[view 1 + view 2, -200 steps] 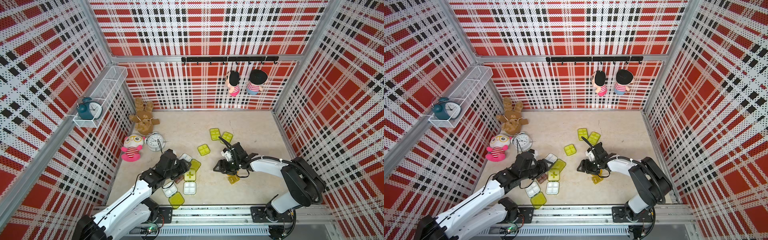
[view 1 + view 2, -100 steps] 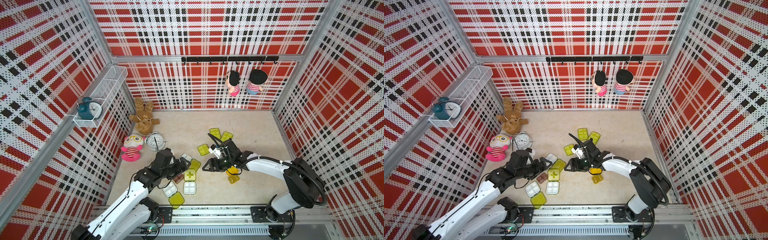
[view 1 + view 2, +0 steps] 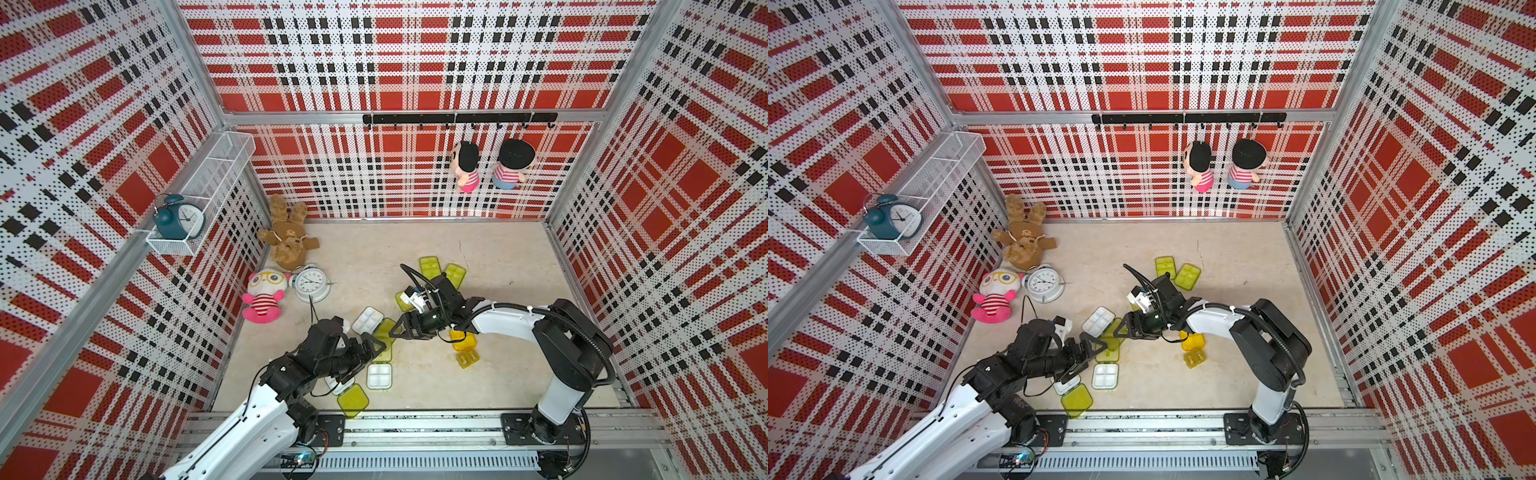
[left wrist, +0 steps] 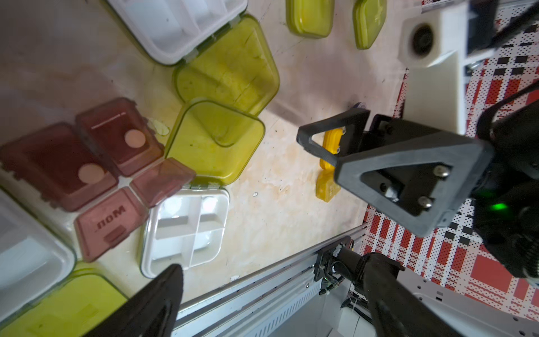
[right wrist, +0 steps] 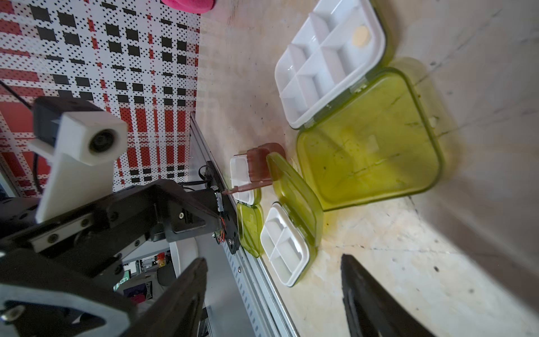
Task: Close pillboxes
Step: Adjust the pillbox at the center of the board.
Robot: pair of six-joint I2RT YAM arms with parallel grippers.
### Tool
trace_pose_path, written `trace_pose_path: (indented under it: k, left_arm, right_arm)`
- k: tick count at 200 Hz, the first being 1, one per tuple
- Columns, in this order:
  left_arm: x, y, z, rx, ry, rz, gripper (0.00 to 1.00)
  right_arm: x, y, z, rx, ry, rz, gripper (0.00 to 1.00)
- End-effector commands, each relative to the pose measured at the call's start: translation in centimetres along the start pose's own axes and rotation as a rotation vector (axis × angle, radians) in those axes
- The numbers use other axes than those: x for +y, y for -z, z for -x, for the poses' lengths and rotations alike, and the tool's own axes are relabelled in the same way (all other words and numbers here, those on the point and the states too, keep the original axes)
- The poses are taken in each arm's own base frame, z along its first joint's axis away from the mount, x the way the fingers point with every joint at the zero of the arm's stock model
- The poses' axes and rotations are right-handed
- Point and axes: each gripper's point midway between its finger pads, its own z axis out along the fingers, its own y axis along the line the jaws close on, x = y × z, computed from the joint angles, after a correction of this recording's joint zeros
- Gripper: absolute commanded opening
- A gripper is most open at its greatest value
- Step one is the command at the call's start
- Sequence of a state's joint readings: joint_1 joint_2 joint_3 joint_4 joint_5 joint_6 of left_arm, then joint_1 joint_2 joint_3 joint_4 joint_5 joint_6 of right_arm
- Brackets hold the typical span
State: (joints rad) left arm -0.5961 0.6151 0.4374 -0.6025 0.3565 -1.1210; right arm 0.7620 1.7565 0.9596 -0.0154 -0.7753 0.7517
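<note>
Pillboxes lie clustered at the table's front middle. An open white tray (image 3: pixel 368 320) has its lime lid (image 5: pixel 370 140) flat beside it. A second open tray (image 3: pixel 379 376) (image 4: pixel 186 230) has its lid (image 4: pixel 215 140) half raised. A third tray is partly under my left arm, its lid (image 3: pixel 353 400) flat. The brown pillbox (image 4: pixel 87 163) stands open with small flaps up. Three lime pillboxes (image 3: pixel 430 266) lie shut behind. Yellow (image 3: pixel 467 358) ones sit under my right arm. My left gripper (image 3: pixel 365 359) (image 4: pixel 274 291) is open and empty above the cluster. My right gripper (image 3: pixel 397 330) (image 5: pixel 277 291) is open and empty, facing it.
Against the left wall lie a brown plush (image 3: pixel 286 241), a pink-and-white plush (image 3: pixel 264 297) and a white alarm clock (image 3: pixel 311 284). The metal rail (image 3: pixel 415 428) runs along the front edge, close to the front lid. Bare table lies at the back and far right.
My left gripper has opened wide and drawn a little toward the front. My right gripper has moved left from the yellow pillboxes to the lime cluster.
</note>
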Motion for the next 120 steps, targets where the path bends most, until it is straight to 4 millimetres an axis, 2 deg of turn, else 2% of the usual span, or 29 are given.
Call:
trace_pose_path:
  k: [1,48,120]
  left_arm:
    - [0.6,-0.4,-0.8,0.017,0.036,-0.006,0.98]
    - [1.5,-1.3,-1.2,0.02,0.031,-0.015,0.98]
    - [3.0,-3.7,-1.0,0.044,-0.042,0.078,0.98]
  right_arm:
    - [0.2,-0.9,-0.3,0.024,0.008,0.013,0.75]
    - [-0.3,-0.6,-0.5,0.0,-0.013,-0.011,0.75]
    - [-1.1,0.7,-1.6,-0.028,-0.035,-0.052,0.76]
